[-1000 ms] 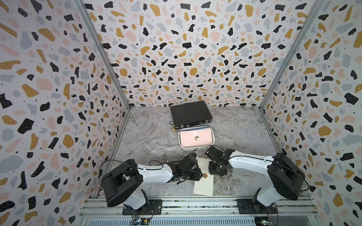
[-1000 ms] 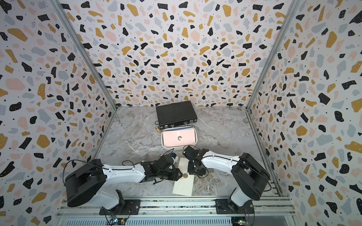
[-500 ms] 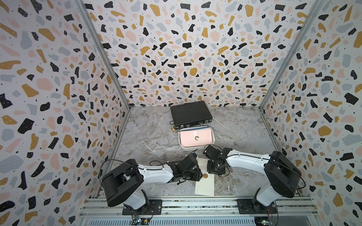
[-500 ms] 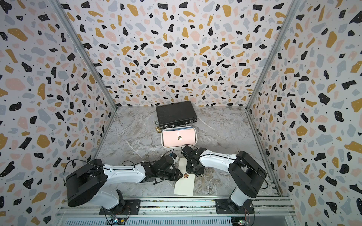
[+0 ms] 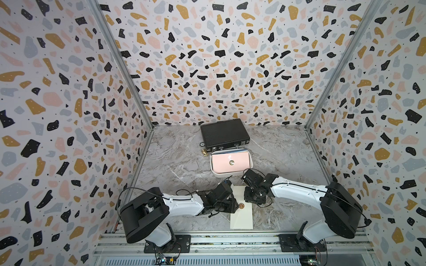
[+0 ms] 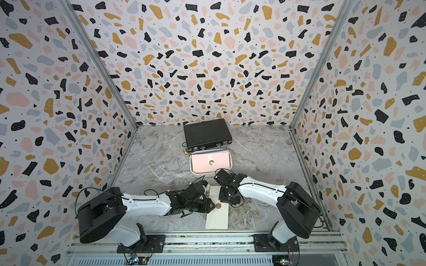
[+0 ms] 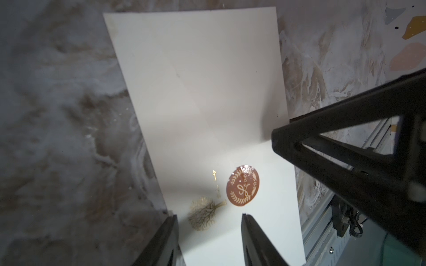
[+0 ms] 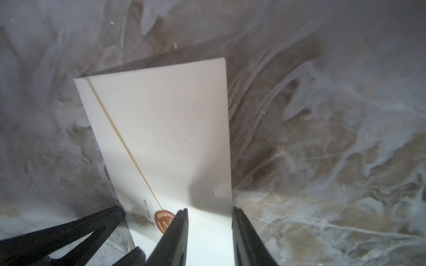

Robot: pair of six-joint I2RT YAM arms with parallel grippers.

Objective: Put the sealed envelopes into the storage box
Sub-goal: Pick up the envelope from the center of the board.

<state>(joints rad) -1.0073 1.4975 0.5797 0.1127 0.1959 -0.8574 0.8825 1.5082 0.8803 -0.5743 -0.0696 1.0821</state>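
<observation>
In both top views I have the cream envelope (image 5: 242,215) lying flat on the marble table (image 5: 184,165) near the front rail, well short of the storage box (image 5: 230,174), with its brown seal (image 5: 241,205) facing up. The left gripper (image 5: 232,205) sits low at the envelope's left edge and the right gripper (image 5: 252,200) at its right edge, further from the rail; from up here I cannot tell how their fingers stand. The storage box lies just in front of the black briefcase (image 5: 224,134), and a pink envelope (image 5: 230,162) lies on top inside it, with the edges of others showing behind it. On my left wrist camera the left gripper (image 7: 208,216) has its fingers spread, a clear gap between them, poised over the cream envelope (image 7: 202,92) beside the seal (image 7: 243,185) and a small gold tree print (image 7: 202,214); they pinch nothing, and a finger (image 7: 345,156) of the right gripper reaches in over the opposite edge. On my right wrist camera the right gripper (image 8: 209,209) also has its fingers apart, one over the paper by the seal (image 8: 162,218) and one at the envelope's long edge, nothing clamped between them
</observation>
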